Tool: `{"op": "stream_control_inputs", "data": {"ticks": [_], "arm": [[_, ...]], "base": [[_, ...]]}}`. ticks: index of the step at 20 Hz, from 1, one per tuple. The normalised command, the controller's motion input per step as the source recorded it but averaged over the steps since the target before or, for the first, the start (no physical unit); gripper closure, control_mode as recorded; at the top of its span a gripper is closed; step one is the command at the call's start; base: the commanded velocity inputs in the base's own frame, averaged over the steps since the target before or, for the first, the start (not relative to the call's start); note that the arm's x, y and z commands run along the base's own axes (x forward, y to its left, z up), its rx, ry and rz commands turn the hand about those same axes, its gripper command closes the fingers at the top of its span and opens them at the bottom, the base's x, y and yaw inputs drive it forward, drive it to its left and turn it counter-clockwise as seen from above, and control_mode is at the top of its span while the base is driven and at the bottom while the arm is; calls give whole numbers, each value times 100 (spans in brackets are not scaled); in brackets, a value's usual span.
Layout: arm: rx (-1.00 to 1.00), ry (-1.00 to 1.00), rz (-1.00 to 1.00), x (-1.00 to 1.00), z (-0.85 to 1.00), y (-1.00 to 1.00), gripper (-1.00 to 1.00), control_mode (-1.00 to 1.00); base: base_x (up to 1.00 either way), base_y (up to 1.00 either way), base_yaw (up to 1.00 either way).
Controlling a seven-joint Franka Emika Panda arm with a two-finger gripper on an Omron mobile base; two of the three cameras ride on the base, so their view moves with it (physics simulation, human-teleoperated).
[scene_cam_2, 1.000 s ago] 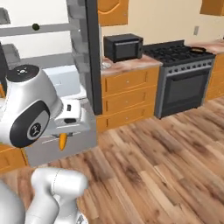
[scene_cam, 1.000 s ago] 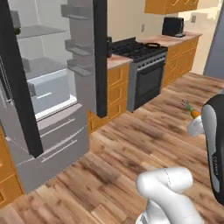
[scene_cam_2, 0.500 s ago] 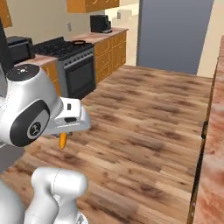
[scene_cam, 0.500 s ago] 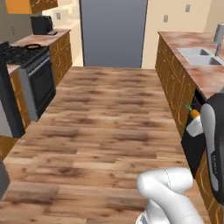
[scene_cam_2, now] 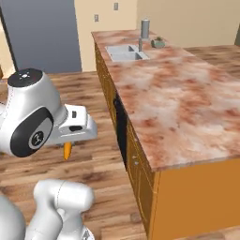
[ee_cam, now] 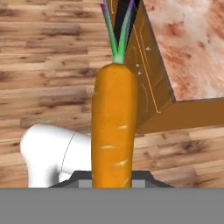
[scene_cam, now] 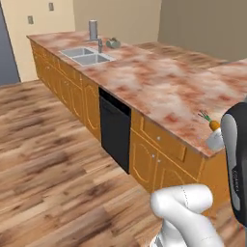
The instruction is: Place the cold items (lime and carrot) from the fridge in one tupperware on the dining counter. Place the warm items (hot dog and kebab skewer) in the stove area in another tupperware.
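An orange carrot [ee_cam: 113, 127] with green leaves stands up from the bottom of the hand view, held in my shut gripper [ee_cam: 113, 181], whose fingertips show on either side of it. From the left base view the carrot [scene_cam: 212, 123] shows its top and leaves beside my dark wrist, level with the counter's edge. Over in the right base view the carrot's tip [scene_cam_2: 68, 150] hangs below my white hand [scene_cam_2: 75, 126], above the wooden floor. The lime, hot dog, kebab skewer and tupperware are out of view.
A long marbled counter [scene_cam: 164, 87] on orange cabinets runs ahead, with a sink [scene_cam: 87, 54], a tall grey cylinder [scene_cam: 92, 30] and a small green thing [scene_cam: 113, 43] at its far end. A black dishwasher front [scene_cam: 115, 132] sits below. Wooden floor [scene_cam: 43, 159] lies open to the left.
The whole picture has swung round: the base has turned from the fridge and stove side to the sink counter. The carrot stays held in the gripper.
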Motion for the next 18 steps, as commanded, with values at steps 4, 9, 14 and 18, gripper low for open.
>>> {"op": "stream_control_inputs", "data": {"ticks": [4,9,14,18], "arm": [[0,0,0,0,0,0,100,100],[0,0,0,0,0,0,100,100],[0,0,0,0,0,0,100,100],[0,0,0,0,0,0,100,100]], "base": [[-46,11,-91],[-42,4,-60],[-16,-33,-26],[13,-96,0]]}}
